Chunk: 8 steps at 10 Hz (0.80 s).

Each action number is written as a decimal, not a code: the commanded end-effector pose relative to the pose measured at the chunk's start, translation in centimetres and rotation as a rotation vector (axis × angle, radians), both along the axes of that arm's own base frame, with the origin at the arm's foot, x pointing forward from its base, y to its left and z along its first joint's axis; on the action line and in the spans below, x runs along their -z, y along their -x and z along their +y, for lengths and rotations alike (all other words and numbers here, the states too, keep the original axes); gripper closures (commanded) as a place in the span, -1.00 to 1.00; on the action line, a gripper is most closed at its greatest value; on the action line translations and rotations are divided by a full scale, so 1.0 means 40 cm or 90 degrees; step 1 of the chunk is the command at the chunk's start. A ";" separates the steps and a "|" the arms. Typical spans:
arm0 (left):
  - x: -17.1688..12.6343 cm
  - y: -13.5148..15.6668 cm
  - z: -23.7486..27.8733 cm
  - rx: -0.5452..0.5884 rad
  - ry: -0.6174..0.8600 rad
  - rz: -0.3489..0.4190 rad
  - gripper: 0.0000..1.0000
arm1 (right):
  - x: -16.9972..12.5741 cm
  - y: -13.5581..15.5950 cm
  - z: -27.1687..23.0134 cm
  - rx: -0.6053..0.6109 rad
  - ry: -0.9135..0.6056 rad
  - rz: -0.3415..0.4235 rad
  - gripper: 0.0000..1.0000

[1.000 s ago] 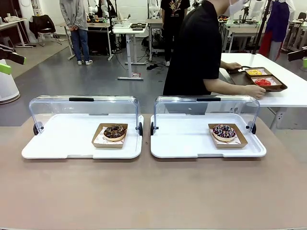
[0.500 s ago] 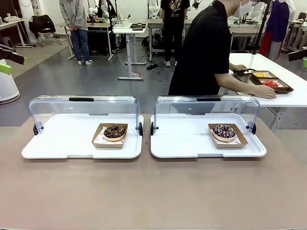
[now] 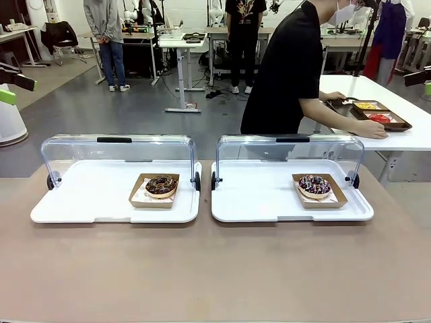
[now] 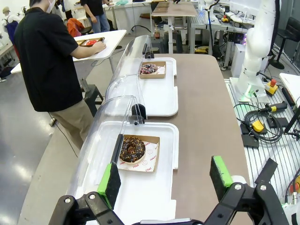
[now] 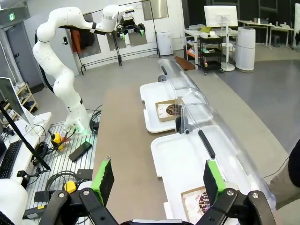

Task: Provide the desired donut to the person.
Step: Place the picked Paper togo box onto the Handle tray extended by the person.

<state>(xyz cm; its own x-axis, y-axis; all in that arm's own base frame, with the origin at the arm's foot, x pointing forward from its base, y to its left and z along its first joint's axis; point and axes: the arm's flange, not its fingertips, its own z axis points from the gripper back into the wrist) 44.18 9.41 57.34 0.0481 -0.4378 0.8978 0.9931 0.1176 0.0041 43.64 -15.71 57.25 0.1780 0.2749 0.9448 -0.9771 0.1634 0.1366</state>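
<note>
Chocolate-glazed ring donut with light sprinkles [image 3: 161,185] sits flat in open brown cardboard tray on paper liner, right part of left white serving tray, clear domed lid raised behind. Second chocolate-iced ring donut with multicoloured sprinkles [image 3: 314,184] sits likewise in brown cardboard tray, right part of right white tray, lid raised. Person in loose black short-sleeved top [image 3: 286,70] stands beyond table, turned away, leaning toward white side table, both hands on dark tray there.

No legible text, labels or numbers anywhere.
</note>
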 end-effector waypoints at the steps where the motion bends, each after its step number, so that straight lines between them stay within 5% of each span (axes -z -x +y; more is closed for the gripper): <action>1: -0.001 0.003 0.000 0.000 0.005 -0.003 -1.00 | 0.001 0.001 0.001 0.000 -0.002 0.002 -1.00; 8: -0.001 0.003 0.000 0.000 0.005 -0.003 -1.00 | 0.001 0.001 0.001 0.000 -0.002 0.002 -1.00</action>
<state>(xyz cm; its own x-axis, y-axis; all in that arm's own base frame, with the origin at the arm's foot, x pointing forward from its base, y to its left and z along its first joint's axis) 44.18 9.41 57.34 0.0481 -0.4378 0.8978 0.9931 0.1176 0.0041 43.65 -15.68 57.25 0.1779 0.2752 0.9448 -0.9771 0.1629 0.1366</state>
